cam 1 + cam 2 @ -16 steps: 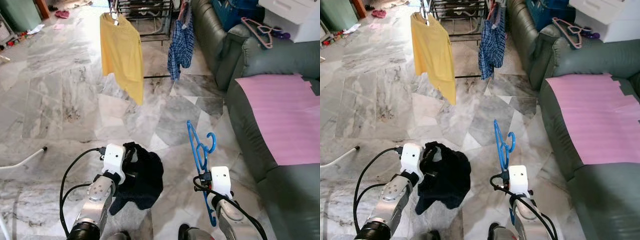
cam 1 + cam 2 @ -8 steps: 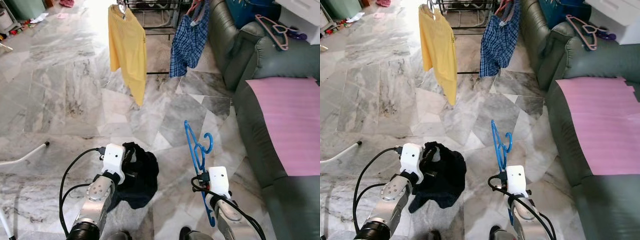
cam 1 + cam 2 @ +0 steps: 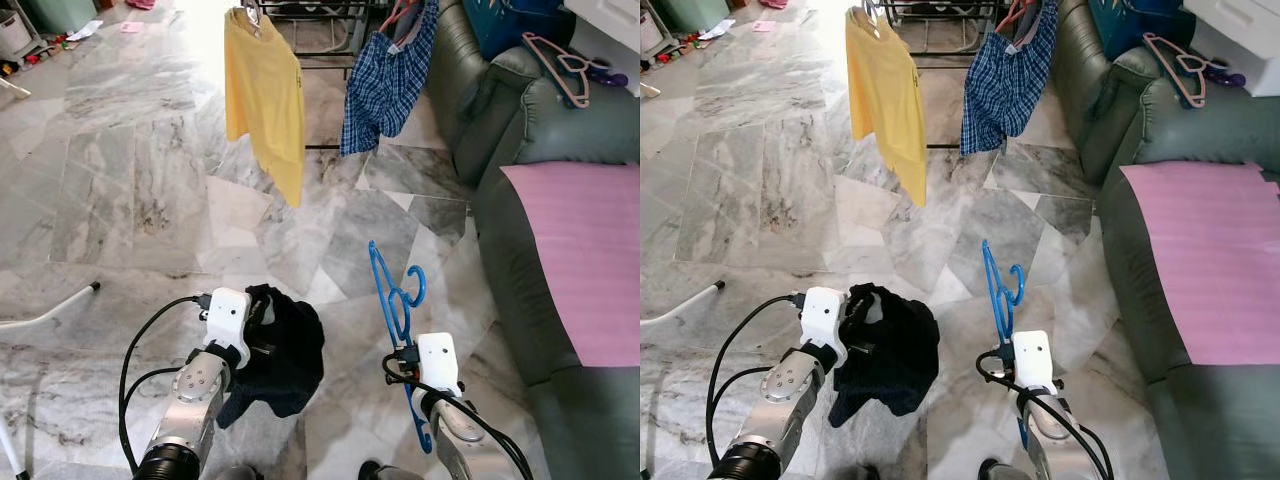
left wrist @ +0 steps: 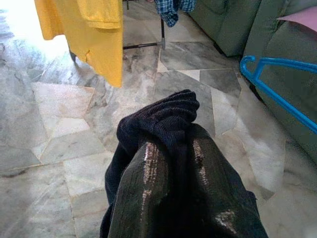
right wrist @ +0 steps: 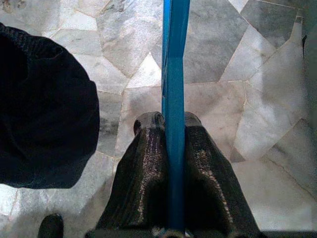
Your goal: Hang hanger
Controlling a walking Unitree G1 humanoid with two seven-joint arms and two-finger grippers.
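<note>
While the robot faces the drying rack (image 3: pixel 300 12) across the marble floor (image 3: pixel 130 200), both arms are carried low and forward, each loaded. Left to right: a white pole (image 3: pixel 50 318) lies on the floor at the far left. The left gripper (image 4: pixel 173 148) has its two black fingers (image 4: pixel 148 168) pressed together on a dark knitted garment (image 3: pixel 280 350), which bunches over the fingertips and droops below the wrist; held this way it stays off the floor and ready to be dressed onto the hanger. Beyond it, a yellow shirt (image 3: pixel 265 95) and blue checked shorts (image 3: pixel 385 80) already hang from the rack, marking the likely destination. The right gripper (image 5: pixel 171 134) is closed on the blue hanger (image 3: pixel 395 300), its fingers (image 5: pixel 143 163) clamping the flat plastic bar edge-on, so that the hanger stands upright above the wrist with its hook uppermost, an attitude suited to presenting the hook to a rail. At the right stands a grey-green sofa (image 3: pixel 510 260) with a pink sheet (image 3: pixel 590 250) spread on its seat; a pink hanger (image 3: pixel 560 65) rests on its arm. Judged from this arrangement, the hanger is not yet hung, and the rack is well apart from both grippers.
</note>
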